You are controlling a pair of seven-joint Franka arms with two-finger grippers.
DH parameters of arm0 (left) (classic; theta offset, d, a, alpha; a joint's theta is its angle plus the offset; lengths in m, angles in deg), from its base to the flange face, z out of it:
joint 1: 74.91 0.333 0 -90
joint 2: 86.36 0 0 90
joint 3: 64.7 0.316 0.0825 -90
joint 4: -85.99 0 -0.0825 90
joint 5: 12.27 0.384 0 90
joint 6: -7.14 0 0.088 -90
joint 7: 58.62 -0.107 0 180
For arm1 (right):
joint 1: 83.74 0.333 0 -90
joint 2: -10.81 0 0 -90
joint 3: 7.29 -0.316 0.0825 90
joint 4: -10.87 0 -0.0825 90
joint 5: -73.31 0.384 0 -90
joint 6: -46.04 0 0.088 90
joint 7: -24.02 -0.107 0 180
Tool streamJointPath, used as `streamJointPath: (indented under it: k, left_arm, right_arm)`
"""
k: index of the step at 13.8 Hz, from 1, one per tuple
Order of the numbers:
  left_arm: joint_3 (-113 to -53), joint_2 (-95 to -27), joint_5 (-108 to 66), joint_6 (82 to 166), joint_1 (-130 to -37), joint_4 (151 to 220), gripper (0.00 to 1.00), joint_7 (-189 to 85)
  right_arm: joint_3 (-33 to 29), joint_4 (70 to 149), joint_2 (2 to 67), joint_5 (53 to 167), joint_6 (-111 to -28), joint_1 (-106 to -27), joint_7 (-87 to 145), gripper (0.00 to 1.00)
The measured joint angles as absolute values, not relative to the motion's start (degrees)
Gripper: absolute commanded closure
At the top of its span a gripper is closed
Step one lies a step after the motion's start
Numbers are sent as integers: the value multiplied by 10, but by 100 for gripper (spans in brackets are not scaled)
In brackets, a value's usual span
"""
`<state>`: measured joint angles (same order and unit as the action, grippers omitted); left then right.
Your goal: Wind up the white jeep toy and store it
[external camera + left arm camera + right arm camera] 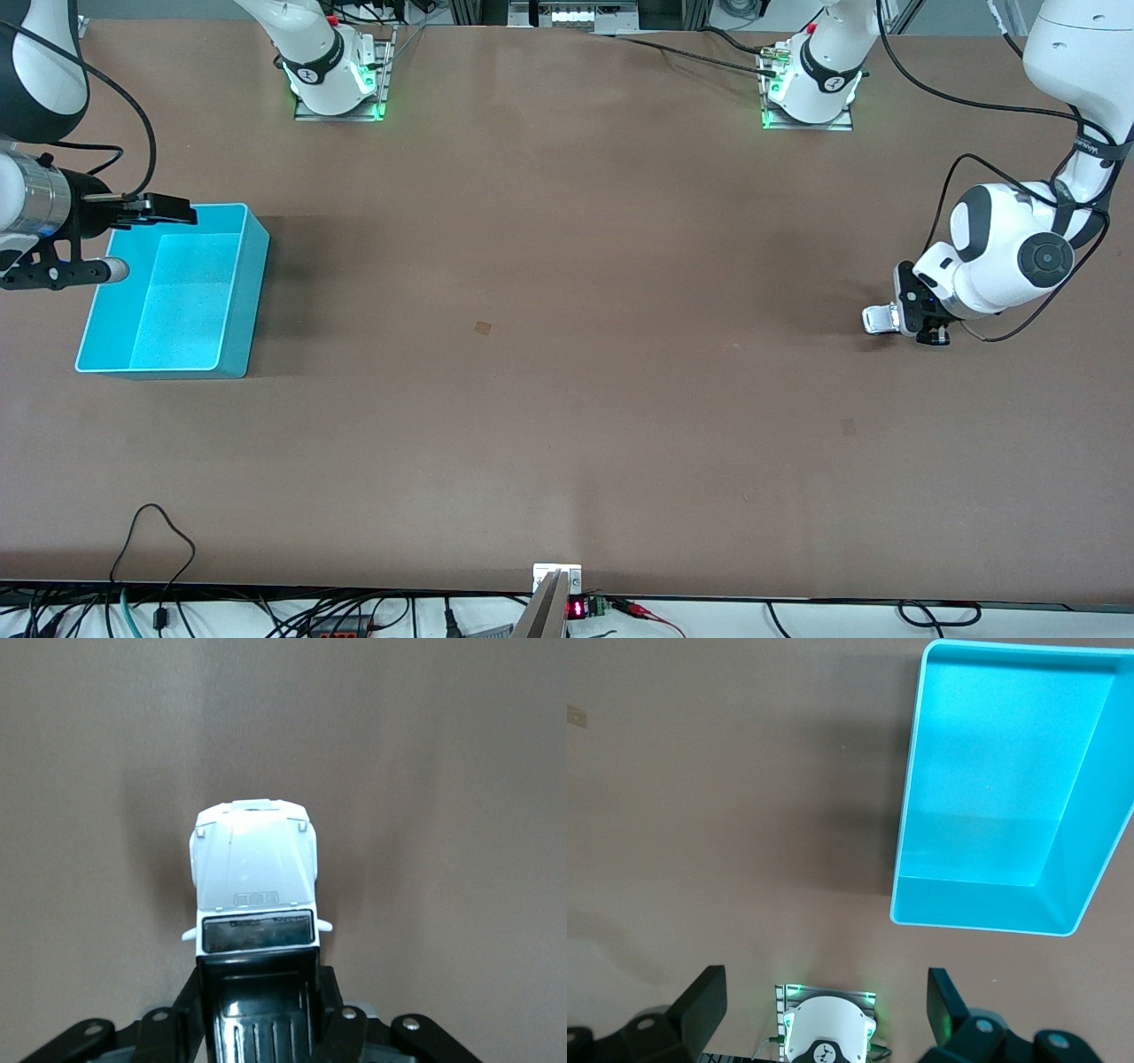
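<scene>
The white jeep toy [877, 319] has a white bonnet and a black rear top. It sits low at the table near the left arm's end. My left gripper [897, 315] is shut on it. In the left wrist view the jeep toy [255, 873] points away from the camera, and the left gripper [261, 1005] clamps its black rear from both sides. I cannot tell whether its wheels touch the table. My right gripper [142, 239] hangs open and empty over the rim of the turquoise bin [252, 266]. The right wrist view shows the right gripper [824, 992] spread wide beside the empty bin [983, 917].
Brown tabletop [567, 354] stretches between the bin and the jeep toy. The two arm bases [337, 75] [811, 89] stand along the edge farthest from the front camera. Cables [151, 549] and a small device [558, 589] lie at the nearest edge.
</scene>
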<state>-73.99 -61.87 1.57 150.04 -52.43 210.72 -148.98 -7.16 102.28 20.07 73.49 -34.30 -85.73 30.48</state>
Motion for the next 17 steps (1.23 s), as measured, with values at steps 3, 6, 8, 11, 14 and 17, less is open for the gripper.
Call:
streamJointPath:
  k: [3,6,8,11,14,17]
  left_arm:
    - [-740,-616,18,1501,-510,2103,82,-1505]
    - [-740,-613,45,1501,-495,2098,82,-1507]
    - [-740,-611,51,1501,-489,2095,82,-1510]
    - [-740,-608,72,1502,-481,2091,82,-1510]
    - [-740,-603,93,1503,-466,2083,82,-1514]
    - [-740,-600,95,1504,-461,2080,62,-1523]
  right_arm:
    - [-72,1023,201,735,-343,-857,305,0]
    - [-72,1023,201,735,-343,-857,305,0]
    - [-72,1023,201,735,-343,-857,305,0]
    - [-72,1023,201,735,-343,-857,305,0]
    - [-72,1023,201,735,-343,-857,305,0]
    - [-72,1023,201,735,-343,-857,305,0]
